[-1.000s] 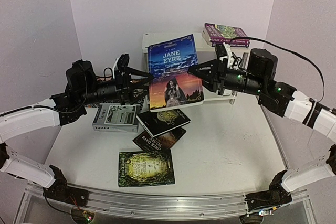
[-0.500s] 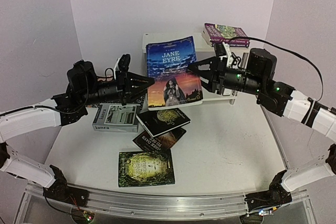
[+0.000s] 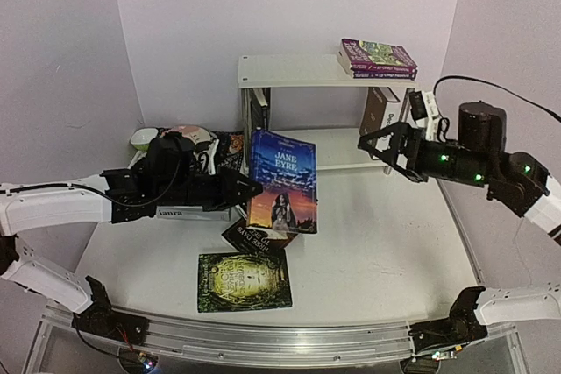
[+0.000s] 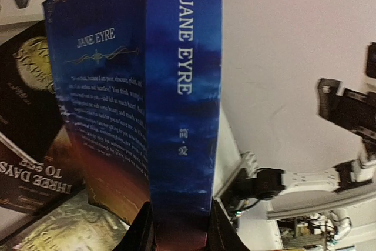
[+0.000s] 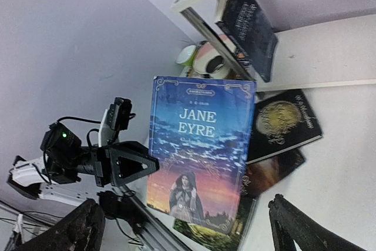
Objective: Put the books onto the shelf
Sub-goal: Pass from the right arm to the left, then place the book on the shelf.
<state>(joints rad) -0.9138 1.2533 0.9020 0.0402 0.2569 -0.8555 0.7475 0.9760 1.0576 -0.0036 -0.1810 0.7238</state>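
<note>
Left gripper (image 3: 249, 188) clenched low on the spine of the blue "Jane Eyre" paperback (image 3: 282, 179), holding it upright above the white worktop (image 3: 377, 243), short of the white two-tier shelf (image 3: 289, 70); keep that pinch firm and the book vertical while carrying; right gripper (image 3: 375, 148), earlier at the book's far edge, now gapes wide, withdrawn.

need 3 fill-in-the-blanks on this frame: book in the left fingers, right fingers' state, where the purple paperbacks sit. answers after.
1. The left gripper has its fingers shut on the blue paperback titled ____.
2. The right gripper holds nothing; its fingers are ____.
3. The two purple paperbacks lie on the ____ tier of the white chrome-legged shelf.

Missing words: Jane Eyre; open; top.
</note>
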